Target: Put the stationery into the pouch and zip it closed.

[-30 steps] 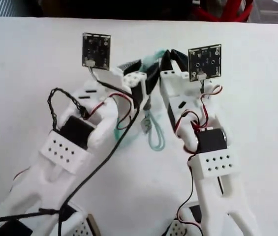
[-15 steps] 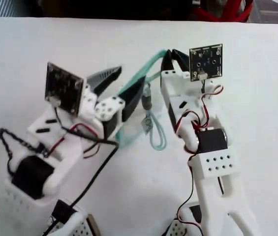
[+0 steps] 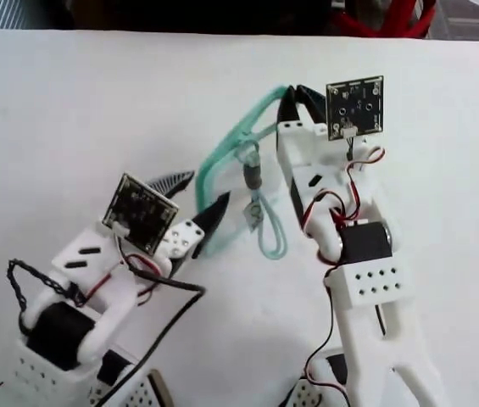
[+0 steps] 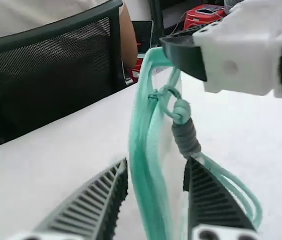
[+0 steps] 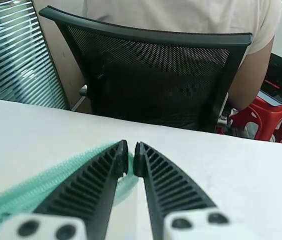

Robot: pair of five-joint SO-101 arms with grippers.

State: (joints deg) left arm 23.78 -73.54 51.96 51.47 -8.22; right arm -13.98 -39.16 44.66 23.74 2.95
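Observation:
The teal mesh pouch [image 3: 222, 153] stands on edge, stretched between the two grippers. My right gripper [image 3: 294, 100] is shut on its far end, and the fingers pinch the teal fabric [image 5: 41, 192] in the right wrist view [image 5: 131, 147]. My left gripper [image 3: 209, 186] is open and straddles the pouch's near part. In the left wrist view its two black fingers [image 4: 155, 165] stand either side of the pouch edge [image 4: 145, 145]. The zipper pull's grey bead [image 4: 184, 137] and teal cord loop [image 3: 269, 233] hang beside the pouch. What is inside the pouch is hidden.
The white table [image 3: 69, 102] has bare room to the left and at the far right. A black mesh chair [image 5: 155, 75] stands beyond the table's far edge. Loose black and red cables [image 3: 163, 331] trail along both arms near the front.
My left arm drew back from beside the right gripper toward the near left, and its fingers opened around the pouch. The right arm kept still, holding the pouch end.

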